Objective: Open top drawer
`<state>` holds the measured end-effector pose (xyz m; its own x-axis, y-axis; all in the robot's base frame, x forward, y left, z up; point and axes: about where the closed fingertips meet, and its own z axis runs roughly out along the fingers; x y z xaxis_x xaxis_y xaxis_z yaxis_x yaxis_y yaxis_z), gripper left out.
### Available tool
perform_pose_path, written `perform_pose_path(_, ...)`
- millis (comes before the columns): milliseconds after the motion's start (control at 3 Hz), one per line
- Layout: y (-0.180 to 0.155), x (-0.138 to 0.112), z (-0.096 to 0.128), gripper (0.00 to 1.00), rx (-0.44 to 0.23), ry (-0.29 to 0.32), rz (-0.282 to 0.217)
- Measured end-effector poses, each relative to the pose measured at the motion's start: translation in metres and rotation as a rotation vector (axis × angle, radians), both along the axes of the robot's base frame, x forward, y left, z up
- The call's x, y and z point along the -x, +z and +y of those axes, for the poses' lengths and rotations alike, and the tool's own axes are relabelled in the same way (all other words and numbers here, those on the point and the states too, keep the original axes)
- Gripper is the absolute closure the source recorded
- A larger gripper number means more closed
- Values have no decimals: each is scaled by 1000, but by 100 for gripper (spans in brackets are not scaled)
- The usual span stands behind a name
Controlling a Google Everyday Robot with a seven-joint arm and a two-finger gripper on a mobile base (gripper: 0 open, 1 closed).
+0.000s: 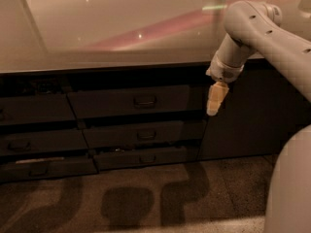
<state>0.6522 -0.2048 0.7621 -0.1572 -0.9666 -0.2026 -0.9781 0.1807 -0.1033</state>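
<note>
you're looking at a broad pale countertop (121, 33) over a dark bank of drawers, with a plain cabinet door (243, 115) to the right. your arm (265, 30) reaches in from the upper right and bends down at the counter's edge, probably so the wrist can drop to drawer height. the top drawer (112, 103) sits just under the counter in the middle column, its front roughly flush, so it reads as not yet opened. the gripper (213, 109) hangs pointing down just off that drawer's right end, apart from it. its fingers are wide open with nothing between them. the small dark pull (145, 101) is well to the gripper's left, so you need to shift across before hooking it.
</note>
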Motion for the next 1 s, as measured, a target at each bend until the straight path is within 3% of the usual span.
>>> perform_pose_path(667, -11, -10, 11, 0, 13, 15, 29)
perform_pose_path(1000, -25, -22, 48, 0, 55, 73, 63)
